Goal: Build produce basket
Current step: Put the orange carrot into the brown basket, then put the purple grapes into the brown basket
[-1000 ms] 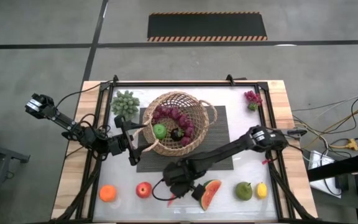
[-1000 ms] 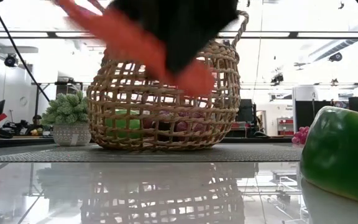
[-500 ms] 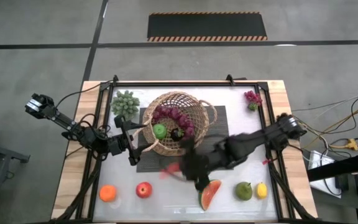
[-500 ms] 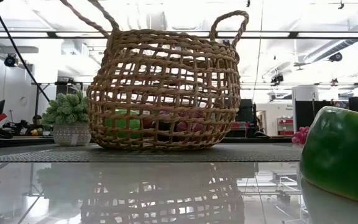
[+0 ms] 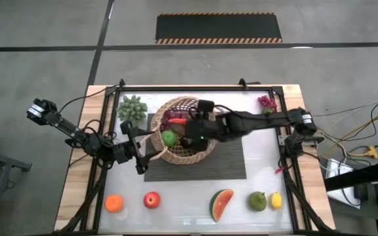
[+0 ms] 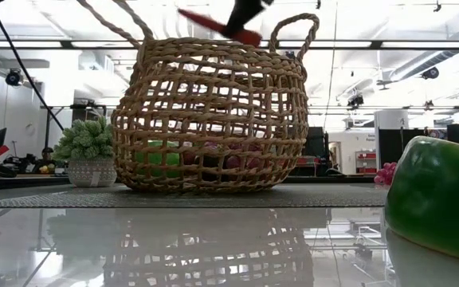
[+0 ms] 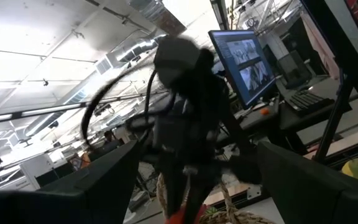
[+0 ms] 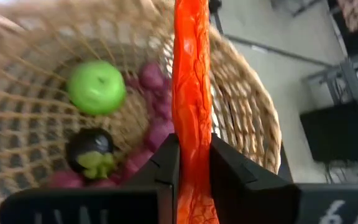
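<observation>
The tan wicker basket (image 5: 205, 149) stands on a dark mat (image 5: 231, 164) at the table's middle. It holds a green apple (image 8: 96, 86), a dark mangosteen (image 8: 90, 151) and purple grapes (image 8: 157, 124). My right gripper (image 5: 197, 126) reaches from the table's right over the basket's opening and is shut on a red chili pepper. The pepper shows above the rim in the low view (image 6: 213, 22). My left gripper (image 5: 136, 151) waits open and empty just left of the basket. My right gripper pinches the pepper between its two fingers (image 8: 166, 163), which lie across it. The pepper's body (image 8: 191, 140) runs on past the fingers at both ends. The fingers come from the table's right. The pepper is lifted clear, over the basket's opening.
Along the near edge lie an orange (image 5: 113, 204), a red apple (image 5: 151, 200), a watermelon slice (image 5: 221, 204), a green pear (image 5: 257, 200) and a lemon (image 5: 276, 200). A green bunch (image 5: 132, 108) sits far left, a pink cluster (image 5: 266, 103) far right.
My right gripper has risen from the near part of the table by the watermelon slice and swung toward the far edge, ending over the basket. The chili pepper has gone with it, lifted clear of the table to above the basket's rim.
</observation>
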`<state>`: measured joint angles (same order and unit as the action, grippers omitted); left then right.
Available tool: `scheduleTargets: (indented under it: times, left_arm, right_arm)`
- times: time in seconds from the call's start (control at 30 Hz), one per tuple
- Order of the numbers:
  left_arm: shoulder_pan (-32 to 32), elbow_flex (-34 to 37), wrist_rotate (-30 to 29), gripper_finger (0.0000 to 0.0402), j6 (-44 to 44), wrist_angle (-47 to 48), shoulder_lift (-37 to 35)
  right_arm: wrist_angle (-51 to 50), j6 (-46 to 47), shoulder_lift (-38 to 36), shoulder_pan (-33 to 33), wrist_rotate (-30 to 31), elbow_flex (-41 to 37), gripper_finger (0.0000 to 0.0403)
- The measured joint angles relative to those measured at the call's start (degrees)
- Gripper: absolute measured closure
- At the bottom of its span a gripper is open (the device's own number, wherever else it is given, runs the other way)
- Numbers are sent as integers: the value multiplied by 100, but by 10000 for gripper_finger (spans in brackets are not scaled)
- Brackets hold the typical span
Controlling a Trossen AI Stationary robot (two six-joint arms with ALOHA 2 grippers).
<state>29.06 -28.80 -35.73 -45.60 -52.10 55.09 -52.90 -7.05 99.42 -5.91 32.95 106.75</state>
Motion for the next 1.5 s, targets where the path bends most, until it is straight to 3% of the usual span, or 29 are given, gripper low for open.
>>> scheduleTargets:
  times: [0.43,0.77,1.2,1.5]
  left_arm:
    - [-2,-20,-3,96,-263,-148,-7]
    - [-2,-15,-9,96,-335,-144,-7]
    - [-7,-13,-32,96,-334,-142,2]
    - [-7,0,-57,96,-320,-140,2]
  right_arm:
    - [117,257,0,865,-144,-504,293]
    - [133,170,-9,956,-190,-508,232]
    - [18,120,-151,823,-199,229,225]
    - [-154,692,-157,818,-184,1019,225]
